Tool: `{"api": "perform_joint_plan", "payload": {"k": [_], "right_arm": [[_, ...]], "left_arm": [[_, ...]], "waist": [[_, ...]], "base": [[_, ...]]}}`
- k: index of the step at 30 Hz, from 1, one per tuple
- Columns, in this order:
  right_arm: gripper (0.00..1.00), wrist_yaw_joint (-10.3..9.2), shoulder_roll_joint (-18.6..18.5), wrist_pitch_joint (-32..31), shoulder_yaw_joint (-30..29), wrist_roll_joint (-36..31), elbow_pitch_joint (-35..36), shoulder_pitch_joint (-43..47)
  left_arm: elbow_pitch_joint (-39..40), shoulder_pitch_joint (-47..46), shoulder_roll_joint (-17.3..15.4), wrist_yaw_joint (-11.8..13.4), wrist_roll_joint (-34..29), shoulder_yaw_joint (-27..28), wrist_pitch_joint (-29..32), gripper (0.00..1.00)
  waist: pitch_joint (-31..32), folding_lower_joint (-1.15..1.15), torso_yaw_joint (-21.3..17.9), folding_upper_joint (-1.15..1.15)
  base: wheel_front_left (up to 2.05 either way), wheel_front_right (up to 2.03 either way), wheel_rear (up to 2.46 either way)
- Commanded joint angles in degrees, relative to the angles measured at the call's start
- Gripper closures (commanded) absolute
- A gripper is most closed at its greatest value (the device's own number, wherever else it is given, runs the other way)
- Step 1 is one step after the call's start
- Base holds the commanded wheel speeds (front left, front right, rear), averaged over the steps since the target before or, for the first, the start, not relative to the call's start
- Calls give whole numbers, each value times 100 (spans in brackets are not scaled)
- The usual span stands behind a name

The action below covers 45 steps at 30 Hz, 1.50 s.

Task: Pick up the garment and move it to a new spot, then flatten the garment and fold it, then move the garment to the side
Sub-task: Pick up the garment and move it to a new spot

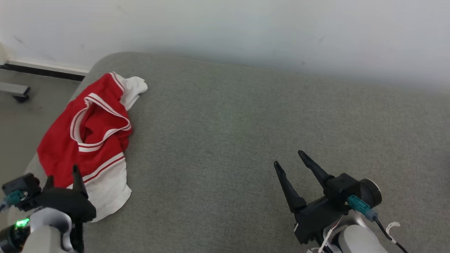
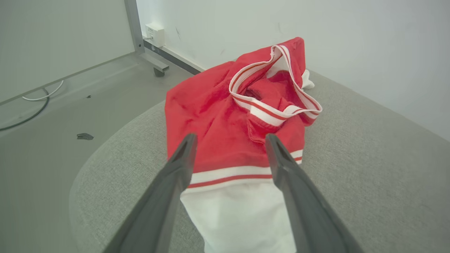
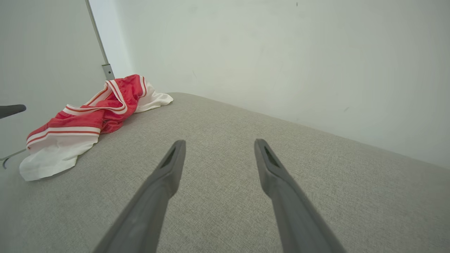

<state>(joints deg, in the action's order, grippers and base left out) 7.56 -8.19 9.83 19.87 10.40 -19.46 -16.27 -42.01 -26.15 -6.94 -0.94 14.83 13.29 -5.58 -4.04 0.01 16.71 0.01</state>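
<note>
The garment [image 1: 88, 140], red with white striped trim and white panels, lies crumpled at the left end of the grey cushioned surface [image 1: 246, 140]. My left gripper [image 1: 62, 175] hovers open over the garment's near white end, fingers apart and empty. In the left wrist view the garment [image 2: 232, 130] fills the gap between the spread fingers of that gripper [image 2: 230, 138]. My right gripper [image 1: 288, 158] stands open over bare fabric at the lower right, well away from the garment. The right wrist view has the garment [image 3: 81, 123] far off to the left of that gripper [image 3: 218, 144].
A pale wall [image 1: 246, 28] runs behind the surface. Floor [image 2: 42, 147] drops away past the surface's rounded left edge, with a cable [image 2: 31, 109], a small dark scrap [image 2: 85, 136] and a metal frame foot [image 2: 158, 68] there.
</note>
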Motion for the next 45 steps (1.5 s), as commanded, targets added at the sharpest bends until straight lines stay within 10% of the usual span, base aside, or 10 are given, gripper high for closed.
{"api": "perform_joint_plan", "payload": {"k": [1, 15, 16, 17, 18, 32, 45], "right_arm": [[0, -16, -98, -70, 108, 44, 167, -156], [0, -16, -426, -382, 236, 85, 966, -191], [0, -16, -429, -382, 210, 84, 980, -173], [0, -16, -427, -369, 181, 80, 978, -155], [0, -16, -410, -352, 147, 85, 974, -131], [0, -16, 49, 18, 106, 201, 520, 76], [0, -16, 350, 443, 190, 392, -261, 129]], "left_arm": [[-176, -266, -98, 20, 126, 81, 63, 0], [-1626, -1317, -519, 180, 662, 381, 1527, 0], [-1679, -1306, -518, 159, 655, 351, 1584, 20], [-1701, -1299, -524, 59, 647, 306, 1639, 95], [-1731, -1293, -513, -69, 654, 254, 1724, 100], [-277, -1732, -1409, -328, 528, 48, 2166, 100], [2619, -2042, -1169, -543, 784, -615, 3175, 100]], "waist": [[-685, -1, -655, -1], [-1384, -1, -1192, -1], [-1375, -1, -1208, -1], [-1351, -1, -1222, -1], [-1323, -1, -1228, -1], [-536, -1, -1541, -1], [212, -1, -2537, -1]], "base": [[0, 0, 0], [0, 0, 0], [0, 0, 0], [0, 0, 0], [0, 0, 0], [0, 0, 0], [0, 0, 0]]}}
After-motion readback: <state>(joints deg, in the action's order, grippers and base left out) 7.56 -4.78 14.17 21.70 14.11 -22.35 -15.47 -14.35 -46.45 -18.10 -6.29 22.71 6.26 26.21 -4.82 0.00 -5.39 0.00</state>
